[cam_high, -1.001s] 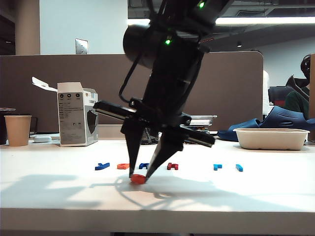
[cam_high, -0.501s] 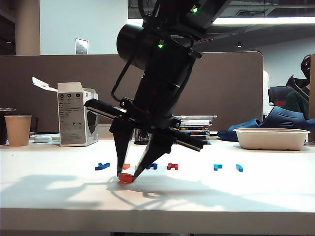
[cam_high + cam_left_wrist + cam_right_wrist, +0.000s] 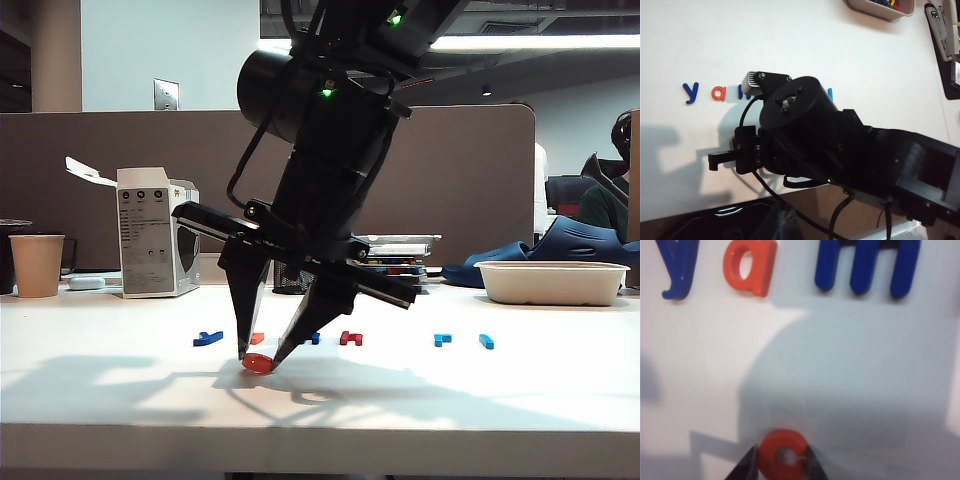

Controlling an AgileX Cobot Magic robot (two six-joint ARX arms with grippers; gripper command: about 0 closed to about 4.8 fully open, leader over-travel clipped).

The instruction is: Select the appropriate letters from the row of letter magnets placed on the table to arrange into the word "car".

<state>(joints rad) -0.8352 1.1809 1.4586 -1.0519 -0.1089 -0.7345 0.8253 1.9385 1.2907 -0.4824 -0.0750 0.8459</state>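
So the right gripper (image 3: 259, 356) is down at the table (image 3: 500, 400), a bit left of centre in the exterior view. Its two black fingers (image 3: 244, 325) spread into an upside-down V, with the tips either side of the orange-red "c" (image 3: 257, 364). The right wrist view shows the same thing: both tips sit right against the sides of the "c" (image 3: 782, 454), which lies flat on the white top. Honestly can't tell if they're pinching it or just touching. The jaws are only partway apart, about as wide as the letter.

The arm comes in from roughly 1 o'clock at the top of the exterior view and leans down toward 7 o'clock, with the wrist pointing at the table. The left gripper only shows as a dark blur at the bottom of the left wrist view; its wrist camera just looks down on the right arm from above.

Letter count is seven. Six are in the row:
- 2 dark blue: "y" (image 3: 208, 338) and "m" (image 3: 313, 338)
- 1 orange "a" (image 3: 257, 338), half hidden by a finger
- 1 dark red "h" (image 3: 350, 338)
- 2 light blue (image 3: 442, 340) (image 3: 486, 341), too small to read

The "c" is the seventh, out of the row at about 6 o'clock from the "a".

There's also one paper cup (image 3: 36, 265) way off at 9 o'clock and one white tray (image 3: 550, 282) at 3 o'clock.
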